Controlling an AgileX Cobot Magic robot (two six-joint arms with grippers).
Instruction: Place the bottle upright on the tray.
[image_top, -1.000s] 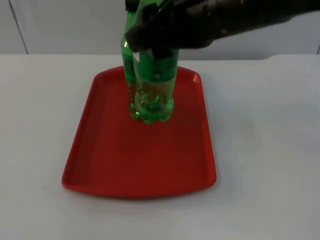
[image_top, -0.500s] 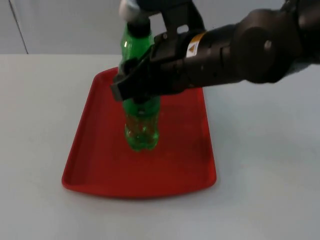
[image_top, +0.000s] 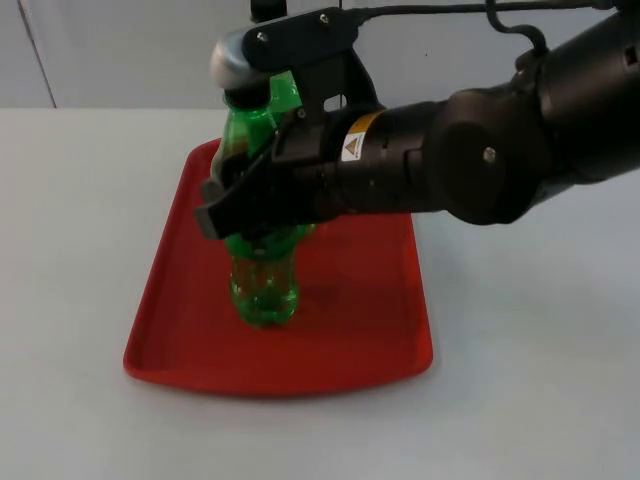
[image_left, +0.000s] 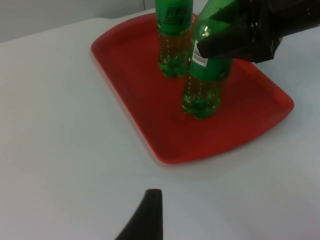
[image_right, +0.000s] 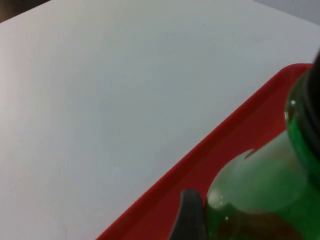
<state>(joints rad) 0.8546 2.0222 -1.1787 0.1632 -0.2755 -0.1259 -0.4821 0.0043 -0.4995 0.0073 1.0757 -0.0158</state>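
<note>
White tabletop (image_top: 540, 350), grey partition wall (image_top: 130, 50) at the far edge. Red tray (image_top: 340, 340) sits mid-table, long axis running near to far, shallow raised rim.

Bottle (image_top: 262, 285): green translucent plastic, lobed base, label on the upper body. It stands upright, base on the tray floor, left of the tray's centre and toward the near half. From the left wrist view it's at (image_left: 202, 95), with a second green bottle (image_left: 174, 42) just behind it, further back on the tray, also upright (mostly hidden by the arm in the top view, only a sliver of green there).

Right hand (image_top: 240, 205): comes in across the tray from the right, closed around the bottle's upper body at about label height, black fingers wrapping the sides. In the right wrist view the bottle's shoulder (image_right: 260, 195) sits right against the fingertip, with tray rim and bare tabletop beyond.

Left hand: waiting off the tray's left side, above bare tabletop, one fingertip (image_left: 147, 215) visible. Can't tell if it's open or closed. Holding nothing that I can see.
</note>
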